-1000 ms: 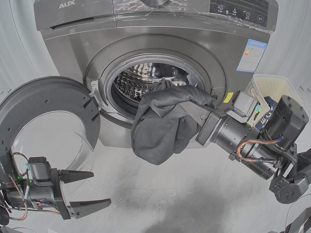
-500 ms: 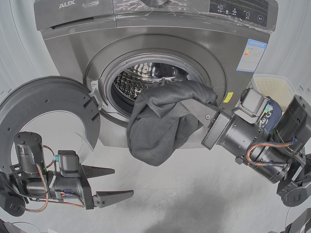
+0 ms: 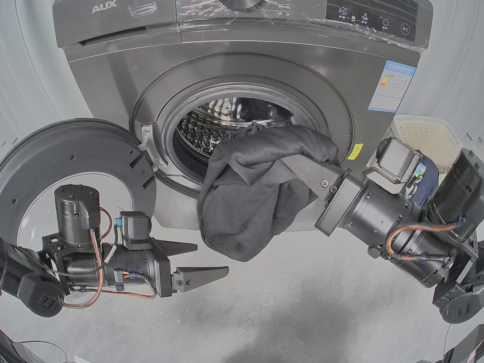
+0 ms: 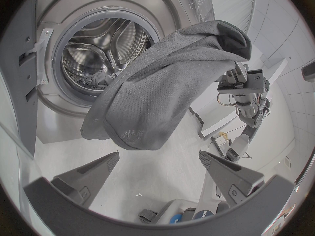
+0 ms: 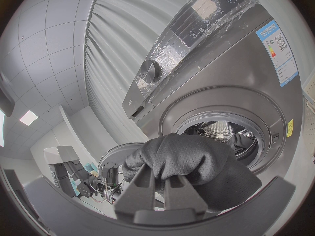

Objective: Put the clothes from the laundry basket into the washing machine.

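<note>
- The round door (image 3: 75, 147) of the washing machine (image 3: 121, 76) is seen swung fully open to the left, so the mouth is left free.
- The left pincer (image 3: 212, 259) is held low in front of the door with its fingers spread wide and nothing between them. It lies just below and to the left of the hanging cloth.
- A small grey cloth (image 4: 98, 79) can be made out inside the drum (image 3: 217, 122).
- A dark garment (image 3: 247, 192) is held in front of the mouth. Its top lies at the rim and most of it hangs down outside.
- The right pincer (image 5: 160, 177) is clamped on a bunched fold of that garment.
- The loading step is judged to be in hand. A push deeper into the drum would be needed before release, and the trailing hem could be lifted from below.
- A blue garment (image 3: 428, 177) is left in the laundry basket (image 3: 428, 132) at the right.
</note>
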Controlling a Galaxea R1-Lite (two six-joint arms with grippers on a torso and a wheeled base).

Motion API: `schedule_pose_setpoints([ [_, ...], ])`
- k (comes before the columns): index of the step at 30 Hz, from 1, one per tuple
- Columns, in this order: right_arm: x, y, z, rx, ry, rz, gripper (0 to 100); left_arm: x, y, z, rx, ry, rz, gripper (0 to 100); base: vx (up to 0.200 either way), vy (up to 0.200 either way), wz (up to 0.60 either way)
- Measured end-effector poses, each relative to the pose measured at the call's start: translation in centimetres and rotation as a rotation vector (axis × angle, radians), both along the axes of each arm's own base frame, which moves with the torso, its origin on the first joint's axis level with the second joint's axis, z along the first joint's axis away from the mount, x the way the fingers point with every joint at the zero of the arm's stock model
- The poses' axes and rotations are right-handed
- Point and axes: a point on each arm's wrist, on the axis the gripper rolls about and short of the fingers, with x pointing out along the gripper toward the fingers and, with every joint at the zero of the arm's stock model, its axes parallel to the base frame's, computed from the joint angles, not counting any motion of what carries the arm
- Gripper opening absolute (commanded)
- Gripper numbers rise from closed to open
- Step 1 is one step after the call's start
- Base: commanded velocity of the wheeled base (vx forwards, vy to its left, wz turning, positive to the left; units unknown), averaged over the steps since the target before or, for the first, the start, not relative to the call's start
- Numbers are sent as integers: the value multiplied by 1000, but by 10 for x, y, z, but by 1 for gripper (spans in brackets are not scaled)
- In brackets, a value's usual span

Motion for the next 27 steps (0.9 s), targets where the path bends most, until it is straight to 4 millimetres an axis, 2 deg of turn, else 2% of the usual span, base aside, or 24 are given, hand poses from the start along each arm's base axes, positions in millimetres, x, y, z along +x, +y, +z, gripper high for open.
schedule_pose_setpoints([
  [9, 0, 2, -1, -2, 3, 4, 0, 22, -7, -11, -14, -31, 15, 100, 0, 0, 0],
  [20, 1, 8, -4, -10, 9, 13, 0, 52, -19, -22, -79, -64, 117, 100, 0, 0, 0],
  [27, 2, 10, -7, -14, 14, 10, 0, 57, -23, -25, -112, -49, 122, 100, 0, 0, 0],
])
